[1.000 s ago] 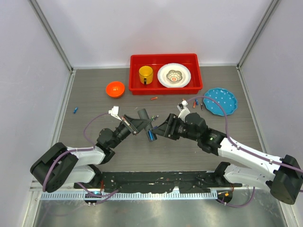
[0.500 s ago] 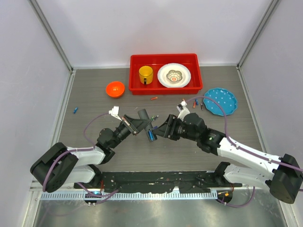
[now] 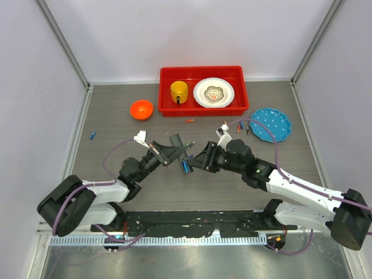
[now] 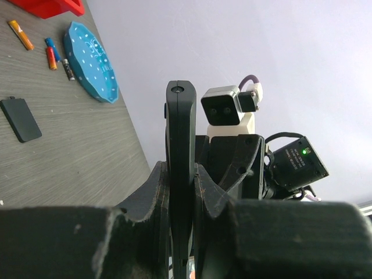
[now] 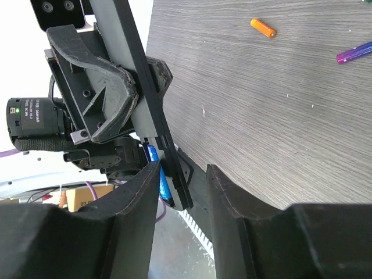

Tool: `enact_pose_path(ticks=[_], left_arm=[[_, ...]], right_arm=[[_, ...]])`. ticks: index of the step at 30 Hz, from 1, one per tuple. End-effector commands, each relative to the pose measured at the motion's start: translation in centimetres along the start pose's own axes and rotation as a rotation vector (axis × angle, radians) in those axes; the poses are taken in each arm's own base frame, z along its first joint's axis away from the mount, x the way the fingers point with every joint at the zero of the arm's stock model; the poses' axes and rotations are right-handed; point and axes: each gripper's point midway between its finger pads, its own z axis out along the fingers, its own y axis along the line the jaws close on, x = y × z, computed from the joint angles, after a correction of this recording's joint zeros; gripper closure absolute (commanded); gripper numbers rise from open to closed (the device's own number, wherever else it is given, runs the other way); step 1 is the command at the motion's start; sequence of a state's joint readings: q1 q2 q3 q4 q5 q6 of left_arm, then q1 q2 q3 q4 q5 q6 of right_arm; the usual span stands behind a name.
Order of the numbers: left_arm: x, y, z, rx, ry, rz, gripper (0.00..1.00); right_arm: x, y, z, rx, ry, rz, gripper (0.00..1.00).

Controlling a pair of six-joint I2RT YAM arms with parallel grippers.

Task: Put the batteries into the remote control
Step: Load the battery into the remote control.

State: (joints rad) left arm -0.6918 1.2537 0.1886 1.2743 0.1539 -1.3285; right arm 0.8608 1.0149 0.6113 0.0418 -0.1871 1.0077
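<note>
Black plastic, judged stiff, light and slick, the remote control [image 4: 179,116] was held edgewise above the table [image 3: 116,122], clamped on its flat faces by the left gripper [image 4: 181,197]. A blue battery [image 5: 165,187] was seen at its open compartment, straddled by the parted, seemingly empty jaws of the right gripper [image 5: 182,174].

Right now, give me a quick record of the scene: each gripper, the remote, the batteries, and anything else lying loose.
left gripper: shut on the remote control, held edge-on off the table
right gripper: open, fingers either side of the remote's lower end
blue battery: at that lower end; whether seated, cannot tell
loose batteries: three beside the blue plate; orange battery and purple battery on bare table
black panel: flat on the table, likely the battery cover
</note>
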Motion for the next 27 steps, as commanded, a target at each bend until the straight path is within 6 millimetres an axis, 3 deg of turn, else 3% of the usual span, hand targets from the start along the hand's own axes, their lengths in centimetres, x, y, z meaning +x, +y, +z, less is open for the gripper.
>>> enact_pose_path(ticks=[1,17,27], left_arm=[[-0.6,-2.7,0.5,0.093,-0.013,0.004,1.0],[0.2,-2.1,0.7,0.086,0.028,-0.021,0.98],[0.5,-2.2,0.4,0.093,0.042,-0.019,0.88]], right_arm=[[-0.2,1.1,0.0,-0.058,0.001,-0.015,0.58],[0.0,2.4,-0.1,-0.12,0.018,-0.005,0.73],[-0.1,2.2,-0.2,-0.118,0.029,-0.016,0.97]])
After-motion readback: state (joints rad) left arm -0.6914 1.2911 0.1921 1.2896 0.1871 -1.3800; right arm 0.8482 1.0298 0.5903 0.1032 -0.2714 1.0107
